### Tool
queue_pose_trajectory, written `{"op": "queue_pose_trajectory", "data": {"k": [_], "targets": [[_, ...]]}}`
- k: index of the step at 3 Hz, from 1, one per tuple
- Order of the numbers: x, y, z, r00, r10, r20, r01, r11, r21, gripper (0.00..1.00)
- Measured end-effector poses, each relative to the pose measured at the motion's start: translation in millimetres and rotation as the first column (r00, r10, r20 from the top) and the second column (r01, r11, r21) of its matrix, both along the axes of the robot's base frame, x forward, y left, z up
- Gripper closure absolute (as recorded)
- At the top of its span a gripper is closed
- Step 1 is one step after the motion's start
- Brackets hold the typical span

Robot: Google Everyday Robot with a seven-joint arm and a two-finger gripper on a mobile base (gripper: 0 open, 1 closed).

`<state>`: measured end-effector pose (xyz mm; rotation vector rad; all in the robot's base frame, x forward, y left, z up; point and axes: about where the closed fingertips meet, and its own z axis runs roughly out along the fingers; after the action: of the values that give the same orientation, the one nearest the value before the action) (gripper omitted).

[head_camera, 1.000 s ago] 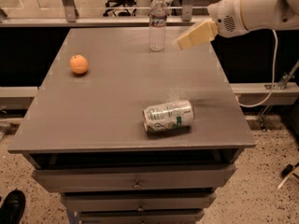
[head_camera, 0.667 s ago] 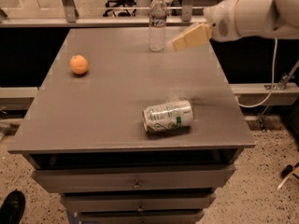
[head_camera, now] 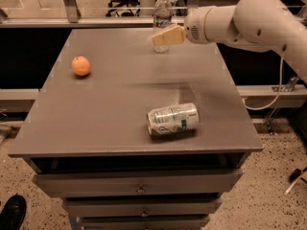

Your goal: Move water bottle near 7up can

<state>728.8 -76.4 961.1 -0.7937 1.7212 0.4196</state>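
Observation:
The water bottle (head_camera: 162,14) stands upright at the far edge of the grey table (head_camera: 110,109), clear with a white cap. The 7up can (head_camera: 172,119) lies on its side near the table's front right, silver with green markings. My gripper (head_camera: 160,38) reaches in from the right on the white arm and sits right in front of the bottle's lower half, covering part of it. I cannot tell whether it touches the bottle.
An orange fruit (head_camera: 81,65) sits on the left part of the table. The table has drawers (head_camera: 139,188) below its front edge. A glass partition and rail (head_camera: 72,6) run behind the table. A black shoe (head_camera: 12,212) shows at the bottom left floor.
The arm has moved left, bringing the gripper from beside the bottle to right in front of it. The bottle, can and orange have not moved.

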Motion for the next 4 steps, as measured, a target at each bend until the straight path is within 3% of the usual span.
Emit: {"op": "queue_pose_trajectory", "data": {"k": [2,4], "targets": [[65,16,-14,0.9974,-0.058,0.042,0.056,0.997,0.058,0.00],[108,11,-26,0.9953,-0.078,0.056,0.073,0.993,0.088,0.00]]}}
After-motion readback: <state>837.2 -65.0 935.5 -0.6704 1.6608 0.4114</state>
